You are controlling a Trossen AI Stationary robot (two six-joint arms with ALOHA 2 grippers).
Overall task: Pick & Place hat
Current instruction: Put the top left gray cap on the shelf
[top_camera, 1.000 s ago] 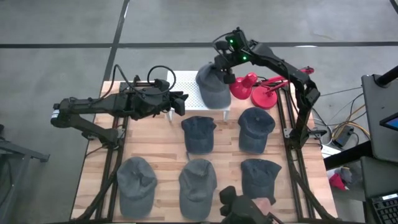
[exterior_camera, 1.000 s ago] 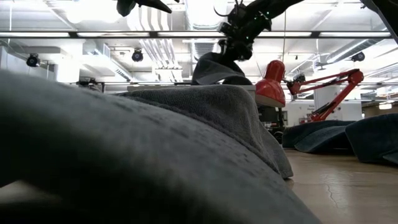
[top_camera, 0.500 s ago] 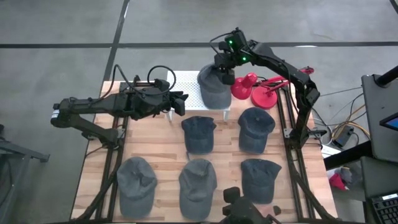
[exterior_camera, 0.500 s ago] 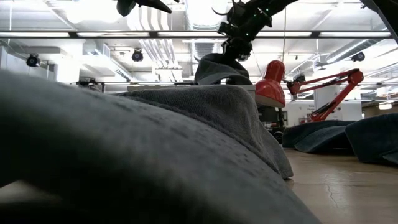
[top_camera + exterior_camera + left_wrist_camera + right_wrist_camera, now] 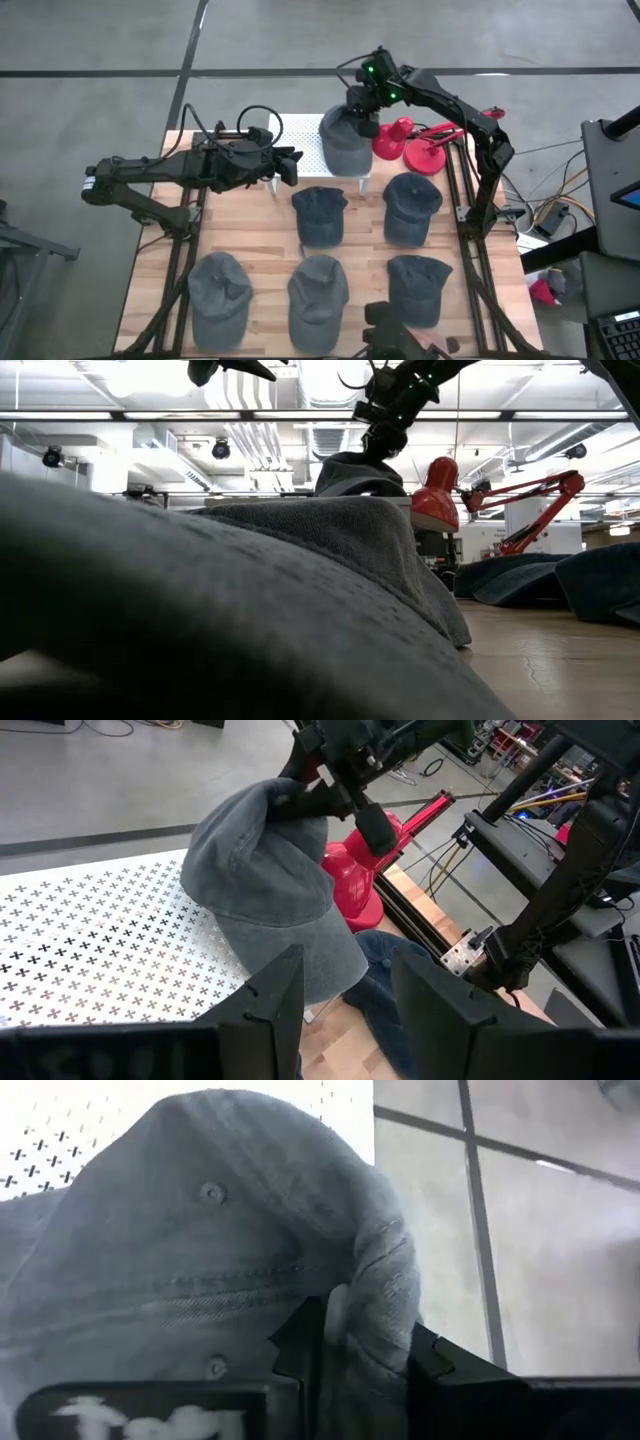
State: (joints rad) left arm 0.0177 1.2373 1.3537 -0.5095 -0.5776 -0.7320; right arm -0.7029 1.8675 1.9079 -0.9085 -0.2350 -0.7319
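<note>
Hat (image 5: 344, 140) sits on the far white platform (image 5: 300, 140), the right end effector (image 5: 362, 108) pinching its crown fold; lifting away unopened could drag it off.

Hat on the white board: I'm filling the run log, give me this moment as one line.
right claw: pinching hat | hat: on white board | left claw: waiting beside board

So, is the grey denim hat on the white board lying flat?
No. The grey denim hat is bunched upright, its crown pinched by the right end effector.
</note>
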